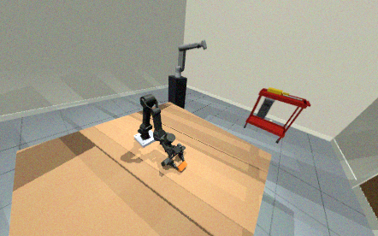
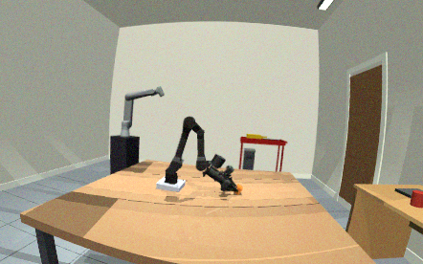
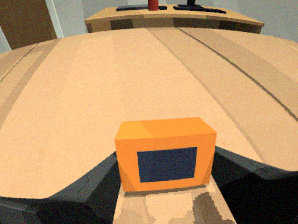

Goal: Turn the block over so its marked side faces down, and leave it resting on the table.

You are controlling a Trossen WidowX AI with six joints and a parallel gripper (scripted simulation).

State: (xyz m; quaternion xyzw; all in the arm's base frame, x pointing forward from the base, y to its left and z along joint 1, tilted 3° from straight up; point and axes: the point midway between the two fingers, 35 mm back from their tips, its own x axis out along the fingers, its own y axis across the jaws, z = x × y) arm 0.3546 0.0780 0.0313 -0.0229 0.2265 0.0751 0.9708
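The orange block (image 1: pixel 182 166) (image 2: pixel 239 188) (image 3: pixel 167 129) is held between the two black fingers of my gripper (image 1: pixel 180 166) (image 2: pixel 236 188) (image 3: pixel 164 153), which is shut on it. The block's dark blue marked rectangle (image 3: pixel 167 165) faces back toward the wrist camera. The gripper slants forward and down, low over the wooden table (image 1: pixel 86 192) (image 2: pixel 192 230) (image 3: pixel 90 100). The block is close to the table top; whether it touches cannot be told. Its far side and underside are hidden.
The arm's white base (image 1: pixel 144 138) (image 2: pixel 170 185) stands on the table behind the gripper. Off the table are a red cart (image 1: pixel 266 124) (image 2: pixel 264 142), a grey arm on a black pedestal (image 1: pixel 177 91) (image 2: pixel 124 153), and a side desk with a red cup (image 2: pixel 417 198) (image 3: pixel 153 4).
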